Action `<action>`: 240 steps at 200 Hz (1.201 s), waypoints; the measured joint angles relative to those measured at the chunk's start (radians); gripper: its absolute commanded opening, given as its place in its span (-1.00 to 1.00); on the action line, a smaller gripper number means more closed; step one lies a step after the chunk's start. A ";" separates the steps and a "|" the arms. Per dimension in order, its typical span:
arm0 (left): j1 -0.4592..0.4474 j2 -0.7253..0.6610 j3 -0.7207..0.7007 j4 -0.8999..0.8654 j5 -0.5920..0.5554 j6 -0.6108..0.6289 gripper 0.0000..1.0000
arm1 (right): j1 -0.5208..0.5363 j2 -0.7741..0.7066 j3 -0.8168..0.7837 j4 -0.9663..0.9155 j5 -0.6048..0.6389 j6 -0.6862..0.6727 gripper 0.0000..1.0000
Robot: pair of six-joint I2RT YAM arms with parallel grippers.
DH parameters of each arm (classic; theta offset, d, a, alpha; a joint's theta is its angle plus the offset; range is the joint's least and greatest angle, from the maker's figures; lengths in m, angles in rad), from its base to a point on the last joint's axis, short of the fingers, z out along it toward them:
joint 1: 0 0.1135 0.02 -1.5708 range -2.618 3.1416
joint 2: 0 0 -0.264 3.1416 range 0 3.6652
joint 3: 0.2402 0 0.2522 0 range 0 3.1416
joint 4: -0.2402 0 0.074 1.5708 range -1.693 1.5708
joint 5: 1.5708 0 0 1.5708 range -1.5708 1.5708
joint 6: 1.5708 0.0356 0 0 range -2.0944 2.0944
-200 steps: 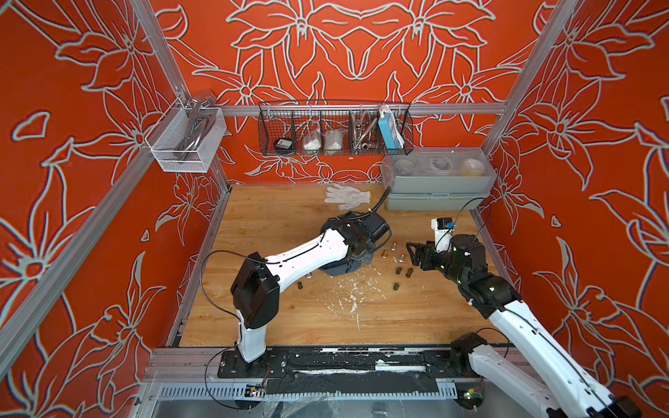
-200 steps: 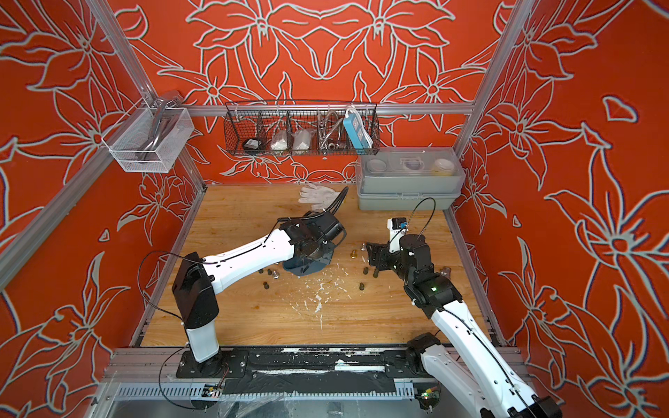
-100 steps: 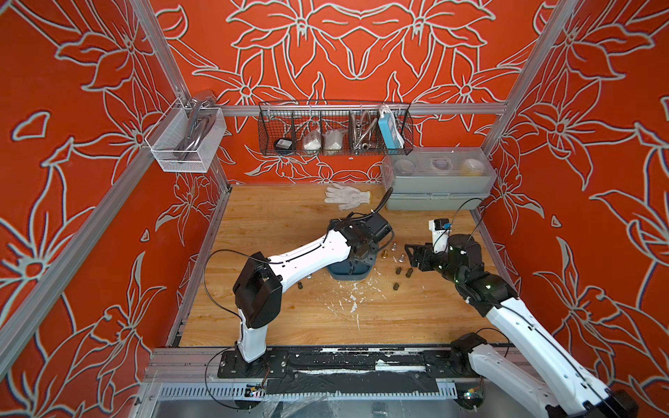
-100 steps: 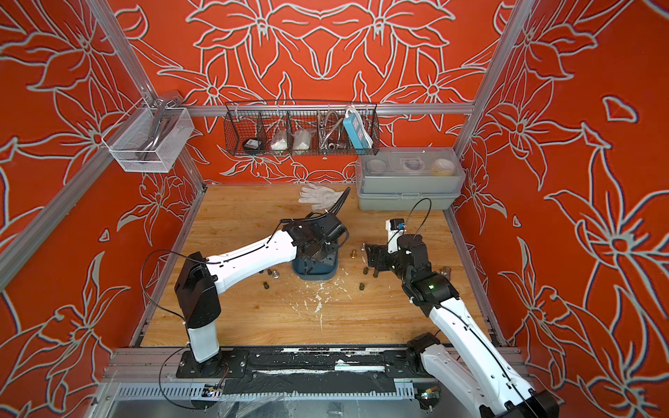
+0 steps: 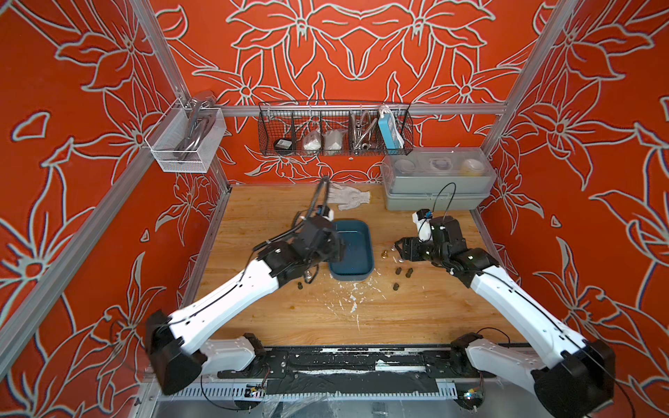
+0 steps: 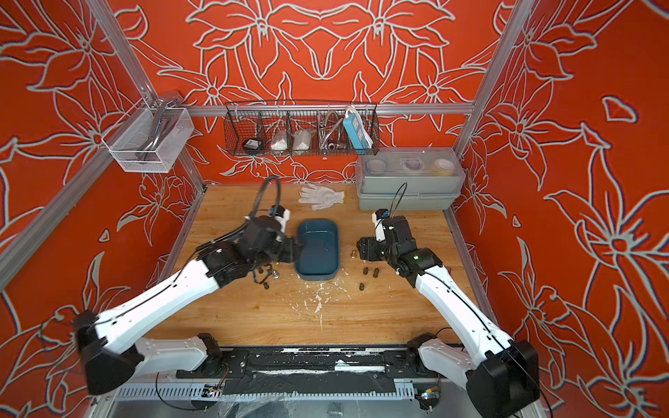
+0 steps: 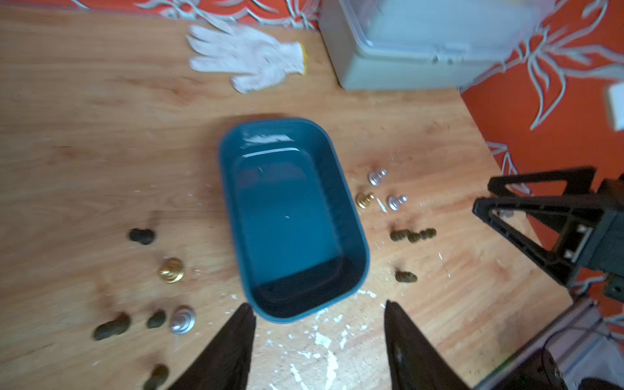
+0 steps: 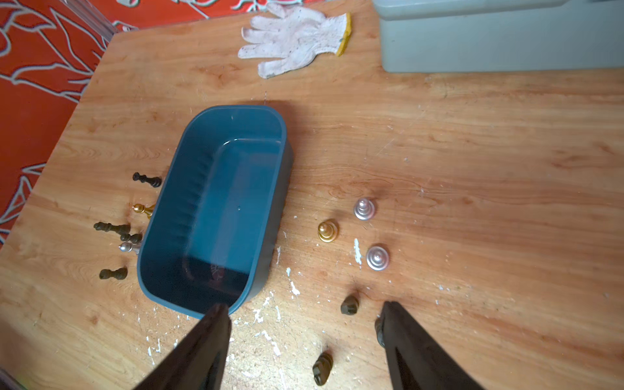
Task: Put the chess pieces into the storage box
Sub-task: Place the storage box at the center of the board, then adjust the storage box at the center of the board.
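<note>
We see the box [image 7: 290, 135] on the counter [image 7: 101, 135], pieces [image 7: 171, 270] scattered on both sides of it. Left end effector [image 7: 317, 304] spread by the box; right end effector [image 8: 304, 304] spread above dark pieces [image 8: 349, 305].

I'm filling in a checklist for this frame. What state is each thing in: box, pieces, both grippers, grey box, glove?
storage box: upright, empty
chess pieces: scattered on the table, none boxed
left gripper: open, empty
right gripper: open, empty
grey box: lid shut
glove: lying flat
</note>
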 measured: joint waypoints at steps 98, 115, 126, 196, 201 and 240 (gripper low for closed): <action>0.238 -0.346 -0.380 -0.083 0.118 -0.030 0.25 | 0.142 0.630 0.478 -0.198 0.111 -0.022 0.27; 0.238 -0.341 -0.385 -0.077 0.131 -0.033 0.25 | 0.149 0.704 0.544 -0.218 0.129 -0.023 0.16; 0.238 -0.338 -0.385 -0.064 0.140 -0.033 0.24 | 0.151 0.741 0.570 -0.224 0.134 -0.024 0.09; 0.238 -0.310 -0.385 -0.009 0.153 -0.030 0.25 | 0.164 0.847 0.614 -0.243 0.131 -0.006 -0.52; 0.238 -0.307 -0.385 -0.006 0.153 -0.030 0.25 | 0.166 0.847 0.613 -0.242 0.132 0.002 -0.55; 0.238 -0.294 -0.397 0.011 0.153 -0.030 0.24 | 0.172 0.840 0.586 -0.199 0.131 0.034 -0.79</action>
